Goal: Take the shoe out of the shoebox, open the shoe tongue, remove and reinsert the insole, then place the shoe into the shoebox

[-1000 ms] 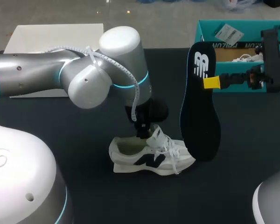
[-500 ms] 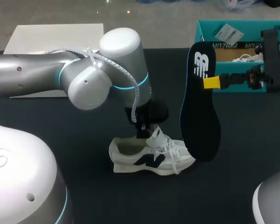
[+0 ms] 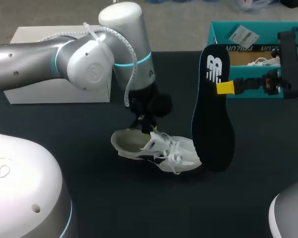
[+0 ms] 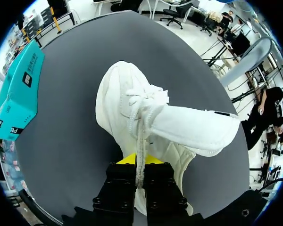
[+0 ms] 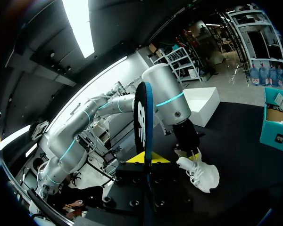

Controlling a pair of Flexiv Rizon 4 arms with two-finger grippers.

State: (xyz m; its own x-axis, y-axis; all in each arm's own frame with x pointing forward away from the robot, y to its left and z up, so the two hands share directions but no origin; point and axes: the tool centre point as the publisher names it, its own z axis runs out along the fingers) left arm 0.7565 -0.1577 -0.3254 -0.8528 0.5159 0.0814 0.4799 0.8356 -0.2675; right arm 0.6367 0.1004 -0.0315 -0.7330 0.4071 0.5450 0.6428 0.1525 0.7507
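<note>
The shoe (image 3: 154, 151) is held just above the dark table (image 3: 89, 188), well clear of the teal shoebox (image 3: 218, 34), which sits far off beyond its toe end. The left gripper (image 3: 145, 126) stands right over the shoe's throat. In its own wrist view the fingers are pinched together on the laces and tongue, so it is gripping the shoe there, and the shoe looks tipped a little under that pull.

Just past the shoe's toe, the right gripper (image 3: 223, 88) is clamped on the dark insole (image 3: 212, 114) and holds it on end. The narrow printed end is up and the broad end hangs down by the toe. Whether that low end touches the shoe, I cannot tell.

What matters next is how the two line up. The shoe's length runs flat above the table, heel toward the left arm and toe toward the insole, while the insole's length stands nearly upright. The opening sits at the heel half, under the left gripper, on the far side from the right arm. To my eye, the insole would have to be laid over and fed in broad end first, toward the toe.
</note>
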